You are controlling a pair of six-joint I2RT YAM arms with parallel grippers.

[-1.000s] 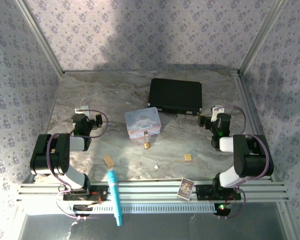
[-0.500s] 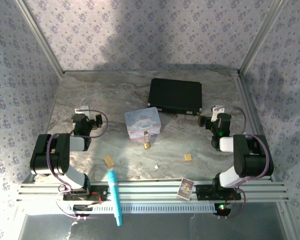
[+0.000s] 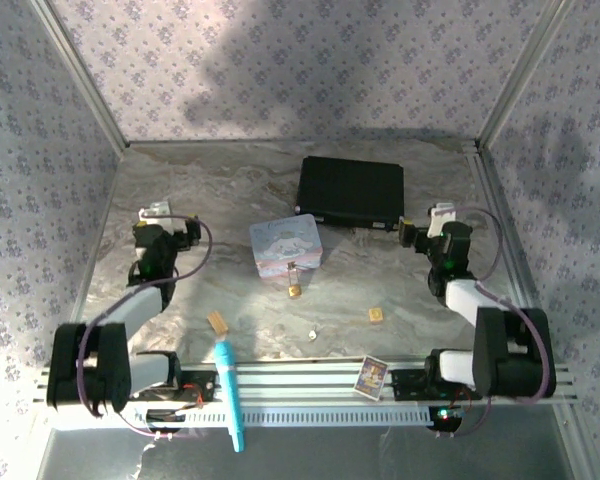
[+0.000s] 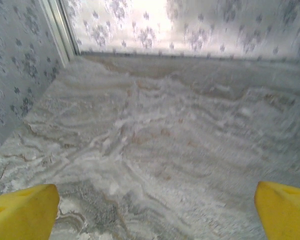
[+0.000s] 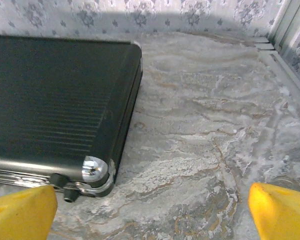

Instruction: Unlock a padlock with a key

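left arm (image 3: 138, 302), right arm (image 3: 467, 296) now higher, outstretched

Closed in on three sides by walls (image 3: 280, 70) papered in a pale grey-lilac floral print. Braced at upper left and upper right of frame by slanting aluminium posts (image 3: 77, 70). Floored with a marble-patterned table top (image 3: 180, 190), grey with tan veining; same table top (image 4: 155, 150) seen close from the left wrist. Edged along the bottom with a ribbed aluminium rail (image 3: 300, 380). Lit unevenly: bright wash at lower left, broad shadows across upper centre and upper right.
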